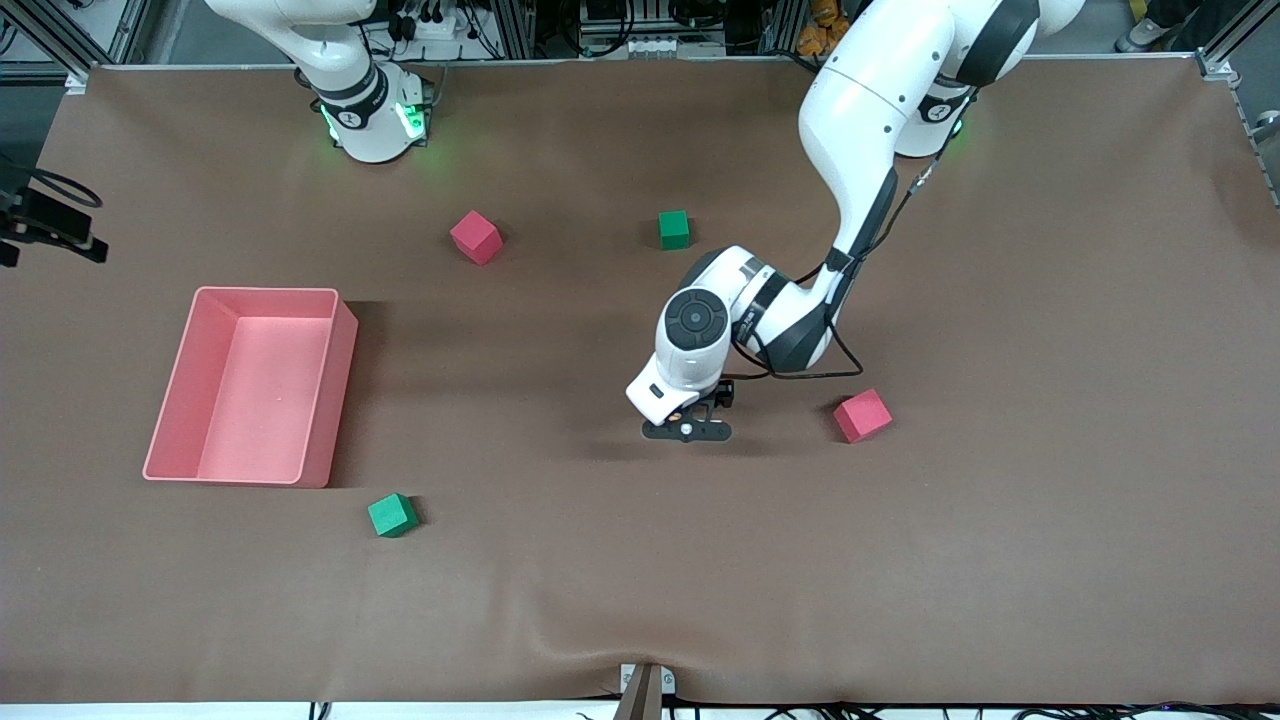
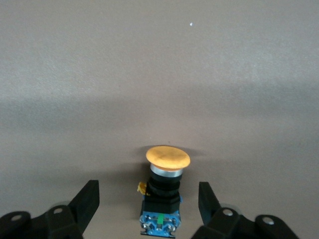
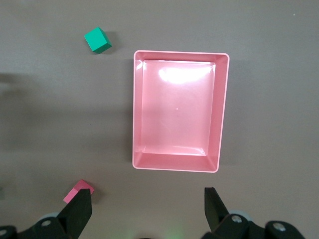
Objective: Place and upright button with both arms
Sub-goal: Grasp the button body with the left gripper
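The button [image 2: 162, 191] lies on its side on the brown table, with its orange cap [image 2: 168, 156] pointing away from my left wrist and its bluish end [image 2: 160, 224] toward it. My left gripper [image 2: 147, 193] is low over the table near its middle [image 1: 688, 428]. It is open, with one finger on each side of the button's black body, and neither finger touches it. In the front view the hand hides the button. My right gripper [image 3: 144, 196] is open and empty, held high over the table beside the pink bin, and the right arm waits.
A pink bin [image 1: 330, 390] stands toward the right arm's end and also shows in the right wrist view [image 3: 175, 52]. Pink cubes [image 1: 476, 237] [image 1: 862, 415] and green cubes [image 1: 674, 229] [image 1: 392, 515] lie scattered. The right wrist view shows a green cube [image 3: 97, 40] and a pink cube [image 3: 79, 190].
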`<action>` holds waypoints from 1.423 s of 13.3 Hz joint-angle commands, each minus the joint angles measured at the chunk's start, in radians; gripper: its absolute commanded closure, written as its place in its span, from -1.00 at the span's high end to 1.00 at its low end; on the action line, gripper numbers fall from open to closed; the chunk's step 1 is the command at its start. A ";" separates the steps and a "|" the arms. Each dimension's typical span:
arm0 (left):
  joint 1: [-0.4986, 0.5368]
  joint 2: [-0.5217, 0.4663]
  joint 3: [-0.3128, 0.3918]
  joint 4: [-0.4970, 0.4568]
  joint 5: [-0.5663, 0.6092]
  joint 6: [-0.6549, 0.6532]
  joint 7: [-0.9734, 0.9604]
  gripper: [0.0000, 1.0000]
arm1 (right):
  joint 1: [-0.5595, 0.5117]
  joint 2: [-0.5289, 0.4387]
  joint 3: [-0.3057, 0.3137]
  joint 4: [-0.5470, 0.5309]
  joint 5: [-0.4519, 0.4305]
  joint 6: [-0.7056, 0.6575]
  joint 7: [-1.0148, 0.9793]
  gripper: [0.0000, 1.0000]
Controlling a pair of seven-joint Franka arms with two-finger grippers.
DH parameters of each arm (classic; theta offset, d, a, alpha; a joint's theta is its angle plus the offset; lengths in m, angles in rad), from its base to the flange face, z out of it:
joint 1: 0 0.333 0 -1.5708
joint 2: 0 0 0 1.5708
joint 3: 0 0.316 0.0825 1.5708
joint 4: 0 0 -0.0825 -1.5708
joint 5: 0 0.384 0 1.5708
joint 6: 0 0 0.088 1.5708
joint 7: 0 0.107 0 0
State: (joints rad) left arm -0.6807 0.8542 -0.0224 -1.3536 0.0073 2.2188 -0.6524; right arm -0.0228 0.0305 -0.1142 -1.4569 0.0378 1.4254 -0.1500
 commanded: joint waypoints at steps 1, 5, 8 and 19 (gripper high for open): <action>-0.010 0.012 0.007 0.005 0.014 0.004 -0.024 0.72 | -0.005 -0.009 0.007 0.018 -0.010 -0.020 0.003 1.00; -0.013 0.022 0.007 0.004 0.020 0.004 -0.021 0.59 | -0.005 -0.004 0.008 0.023 -0.009 -0.014 0.010 1.00; -0.013 0.035 0.007 0.005 0.019 0.039 -0.021 0.56 | -0.003 0.003 0.010 0.023 0.001 -0.010 0.012 1.00; -0.033 0.037 0.009 0.007 0.022 0.062 -0.021 -1.00 | -0.016 0.003 0.002 0.055 -0.004 -0.008 0.012 1.00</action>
State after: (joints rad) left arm -0.6978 0.8961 -0.0223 -1.3465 0.0084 2.2755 -0.6520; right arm -0.0238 0.0323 -0.1169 -1.4340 0.0365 1.4237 -0.1487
